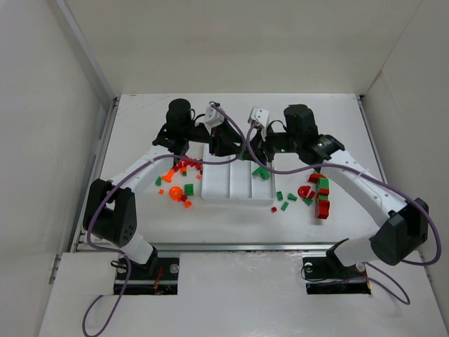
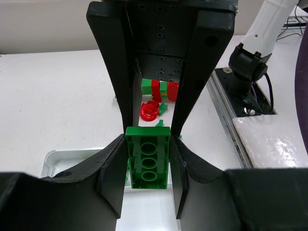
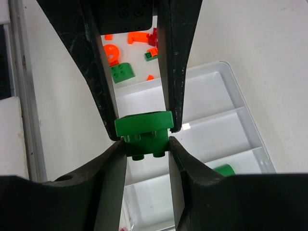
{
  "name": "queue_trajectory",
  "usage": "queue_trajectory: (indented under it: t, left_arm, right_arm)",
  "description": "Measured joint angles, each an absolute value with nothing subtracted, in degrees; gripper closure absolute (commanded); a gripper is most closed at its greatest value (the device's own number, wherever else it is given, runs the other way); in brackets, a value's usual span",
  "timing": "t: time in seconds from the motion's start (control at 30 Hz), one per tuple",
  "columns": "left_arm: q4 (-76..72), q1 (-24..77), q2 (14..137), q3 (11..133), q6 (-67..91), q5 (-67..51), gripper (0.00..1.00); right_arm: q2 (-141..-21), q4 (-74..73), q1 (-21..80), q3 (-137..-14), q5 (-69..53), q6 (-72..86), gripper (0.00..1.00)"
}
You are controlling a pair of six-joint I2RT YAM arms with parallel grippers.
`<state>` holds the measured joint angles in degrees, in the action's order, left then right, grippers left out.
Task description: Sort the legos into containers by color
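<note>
- On the near part of the surface (image 1: 231, 225), just off the tray's front right corner, a few small green legos (image 1: 284, 197) are scattered loose. A cluster of red and green legos (image 1: 323, 189) lies further right. None of these has been sorted.
- To the left of the tray, orange legos (image 1: 174, 190) are mixed with a few red and green ones, all lying on the surface as well.
- The white tray (image 1: 214, 188) is set between the two clusters. Only its right-hand compartment has been started, with a green piece (image 1: 260, 171) lying in it. The middle and left compartments appear bare.
- Above the tray, the right hand (image 3: 143, 137) is clenched on a green studded piece (image 3: 144, 125), which is held clear of the compartments. Which compartment lies under it cannot be told.
- At the tray's far end, the left hand (image 2: 148, 144) is set around a green brick (image 2: 147, 166). Both fingers touch its sides, so it is judged to be grasped. It is lifted, not resting.
- The task is judged to be at an early stage. Green has been begun and two more green pieces are in hand. The red and orange legos are all left, as is most of the green.
</note>
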<state>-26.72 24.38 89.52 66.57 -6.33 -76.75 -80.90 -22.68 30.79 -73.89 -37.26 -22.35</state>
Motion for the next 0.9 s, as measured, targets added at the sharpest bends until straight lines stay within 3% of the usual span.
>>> queue_trajectory:
  t: [0.6, 0.7, 0.77, 0.9]
  left_arm:
    - [-22.2, 22.7, 89.5, 65.8, -8.8, -66.7, 1.0]
    - [-22.2, 22.7, 89.4, 65.6, -9.0, -65.0, 1.0]
    - [-22.2, 22.7, 89.1, 65.1, -9.0, -63.9, 1.0]
    - [-22.2, 22.7, 88.4, 64.2, -9.1, -62.3, 1.0]
  right_arm:
    - [-77.0, -22.1, 26.6, -58.7, -25.1, -18.4, 0.99]
    - [-78.8, -21.8, 26.6, -58.7, -23.6, -17.2, 0.85]
    - [-81.1, -22.0, 26.6, -58.7, -22.8, -16.4, 0.68]
    - [-85.6, -22.9, 26.6, -58.7, -22.2, -15.3, 0.53]
